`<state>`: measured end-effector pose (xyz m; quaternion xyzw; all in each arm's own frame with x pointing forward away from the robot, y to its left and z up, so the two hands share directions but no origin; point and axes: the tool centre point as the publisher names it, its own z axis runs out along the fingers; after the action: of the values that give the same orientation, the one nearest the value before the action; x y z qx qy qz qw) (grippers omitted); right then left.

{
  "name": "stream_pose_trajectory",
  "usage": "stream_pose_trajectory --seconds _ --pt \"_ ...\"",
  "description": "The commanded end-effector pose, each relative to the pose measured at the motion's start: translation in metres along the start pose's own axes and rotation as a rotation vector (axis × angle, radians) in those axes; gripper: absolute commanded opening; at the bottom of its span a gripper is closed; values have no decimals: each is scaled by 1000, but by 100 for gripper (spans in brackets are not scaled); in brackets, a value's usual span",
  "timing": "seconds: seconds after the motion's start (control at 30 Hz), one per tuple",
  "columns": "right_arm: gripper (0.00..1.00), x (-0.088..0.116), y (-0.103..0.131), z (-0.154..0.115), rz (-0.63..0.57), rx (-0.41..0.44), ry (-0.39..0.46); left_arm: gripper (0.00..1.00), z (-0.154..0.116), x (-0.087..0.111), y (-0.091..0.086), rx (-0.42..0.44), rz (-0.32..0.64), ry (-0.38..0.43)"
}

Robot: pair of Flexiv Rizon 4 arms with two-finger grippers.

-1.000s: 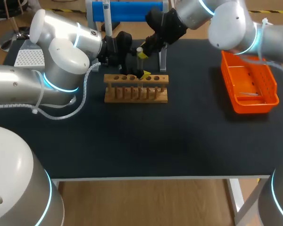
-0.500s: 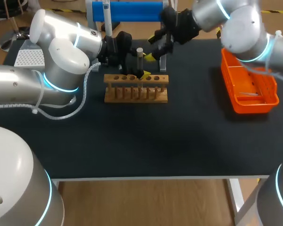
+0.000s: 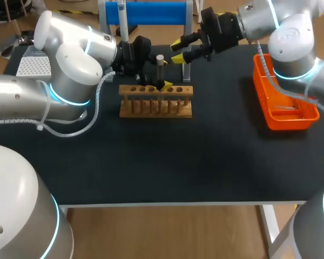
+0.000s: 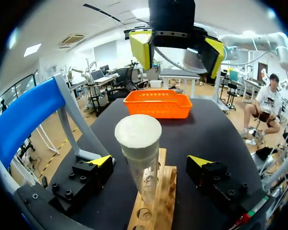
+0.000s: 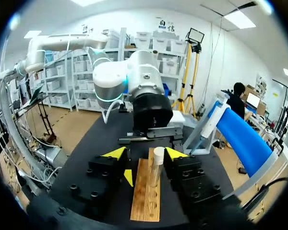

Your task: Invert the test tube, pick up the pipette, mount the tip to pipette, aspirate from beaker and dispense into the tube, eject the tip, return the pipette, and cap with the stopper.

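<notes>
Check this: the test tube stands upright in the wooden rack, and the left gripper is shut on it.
Not quite: the left gripper is open, its fingers clear of the test tube on both sides, as the left wrist view shows. The tube does stand upright in the wooden rack.

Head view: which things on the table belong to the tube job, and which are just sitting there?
Job:
test tube, white stopper on top, standing in the wooden rack
pipette hanging on the blue stand
left gripper open around the tube; right gripper open, clear of the tube

Lying about:
orange basket, untouched; maybe for ejected tips
</notes>
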<state>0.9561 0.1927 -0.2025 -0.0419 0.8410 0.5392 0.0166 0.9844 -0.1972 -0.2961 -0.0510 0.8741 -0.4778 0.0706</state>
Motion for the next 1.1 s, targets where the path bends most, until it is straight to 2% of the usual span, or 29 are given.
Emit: stream_pose_trajectory --seconds 0.03,0.17,0.53,1.1 --pt "0 -4 -1 7 -10 -73 12 100 1 -1 0 -2 -1 2" --pt "0 -6 3 13 -5 -151 29 100 1 -1 0 -2 -1 2" --pt "0 -17 5 27 10 -241 55 100 1 -1 0 -2 -1 2" --pt "0 -26 5 41 17 -251 74 100 1 -1 0 -2 -1 2"
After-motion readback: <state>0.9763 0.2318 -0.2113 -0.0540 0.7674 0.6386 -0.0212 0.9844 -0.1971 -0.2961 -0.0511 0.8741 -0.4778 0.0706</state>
